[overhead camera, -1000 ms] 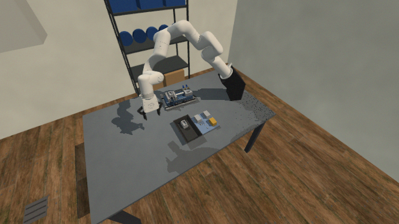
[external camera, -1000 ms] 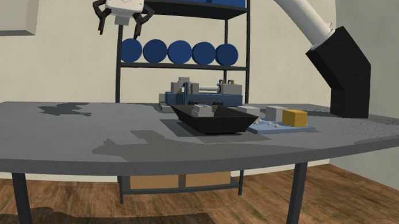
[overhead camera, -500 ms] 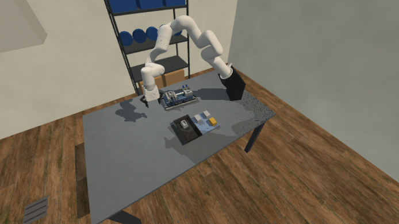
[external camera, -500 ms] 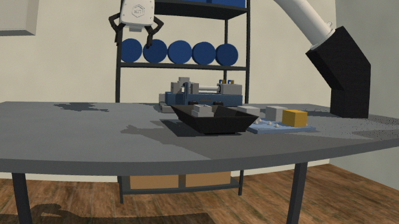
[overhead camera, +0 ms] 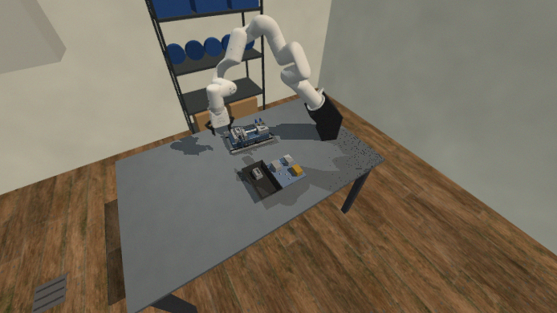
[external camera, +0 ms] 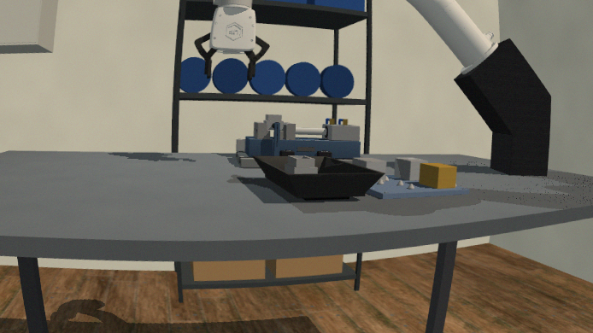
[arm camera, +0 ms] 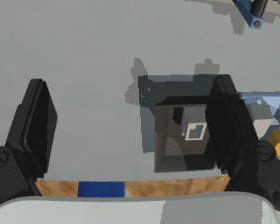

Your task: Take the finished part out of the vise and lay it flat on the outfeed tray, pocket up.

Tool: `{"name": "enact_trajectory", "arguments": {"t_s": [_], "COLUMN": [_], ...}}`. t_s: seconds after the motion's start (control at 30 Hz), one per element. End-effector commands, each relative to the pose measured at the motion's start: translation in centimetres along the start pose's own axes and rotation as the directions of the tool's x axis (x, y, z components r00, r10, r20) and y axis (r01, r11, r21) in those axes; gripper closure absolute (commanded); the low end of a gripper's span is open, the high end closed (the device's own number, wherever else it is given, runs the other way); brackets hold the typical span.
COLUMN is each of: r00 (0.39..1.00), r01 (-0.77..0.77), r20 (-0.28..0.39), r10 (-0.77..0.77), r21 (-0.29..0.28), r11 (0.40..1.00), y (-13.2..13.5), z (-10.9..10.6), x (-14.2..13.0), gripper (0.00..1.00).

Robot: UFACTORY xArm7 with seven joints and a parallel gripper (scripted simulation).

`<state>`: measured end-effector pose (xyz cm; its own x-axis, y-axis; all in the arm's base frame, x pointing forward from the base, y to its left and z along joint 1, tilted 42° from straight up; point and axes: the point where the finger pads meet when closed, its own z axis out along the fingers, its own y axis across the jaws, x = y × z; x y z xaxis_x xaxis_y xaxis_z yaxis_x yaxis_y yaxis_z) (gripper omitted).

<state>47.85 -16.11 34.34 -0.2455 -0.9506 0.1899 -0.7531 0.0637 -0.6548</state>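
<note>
A grey part (overhead camera: 257, 174) (external camera: 301, 164) (arm camera: 195, 131) lies flat on the floor of the black outfeed tray (overhead camera: 271, 188) (external camera: 321, 184) (arm camera: 165, 156), with a pale square pocket facing up. The blue vise (overhead camera: 248, 135) (external camera: 302, 140) stands behind the tray. Grey jaw blocks sit on the vise, and I cannot tell whether a part is between them. My gripper (overhead camera: 221, 127) (external camera: 229, 74) (arm camera: 130, 95) is open and empty. It hangs high above the table, to the left of the vise and the tray.
A blue fixture plate (overhead camera: 293, 179) (external camera: 393, 192) (arm camera: 264, 102) to the right of the tray carries two grey blocks (overhead camera: 275, 165) (external camera: 408, 167) and a yellow block (overhead camera: 297, 169) (external camera: 437, 175). The arm's black base (overhead camera: 326, 120) (external camera: 511, 106) stands at the far right. A shelf rack (overhead camera: 176, 83) (external camera: 177, 93) stands behind the table.
</note>
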Motion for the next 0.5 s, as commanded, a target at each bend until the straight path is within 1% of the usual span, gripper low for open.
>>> {"name": "enact_trajectory", "arguments": {"t_s": [0.0, 0.17, 0.33, 0.4, 0.47], "r00": [1.0, 0.999, 0.998, 0.998, 0.998], "r01": [-0.018, -0.037, -0.053, -0.055, -0.055], "r20": [-0.02, -0.034, -0.04, -0.04, -0.04], "r10": [0.018, 0.036, 0.052, 0.054, 0.054], "r21": [-0.005, -0.017, -0.025, -0.026, -0.026], "r11": [1.0, 0.999, 0.998, 0.998, 0.998], "y": [3.2, 6.9, 10.8, 11.4, 11.4], "z": [-0.4, -0.4, -0.5, -0.5, -0.5], "x": [2.8, 4.9, 6.3, 6.4, 6.4], "gripper": [0.0, 0.0, 0.0, 0.0, 0.0]}}
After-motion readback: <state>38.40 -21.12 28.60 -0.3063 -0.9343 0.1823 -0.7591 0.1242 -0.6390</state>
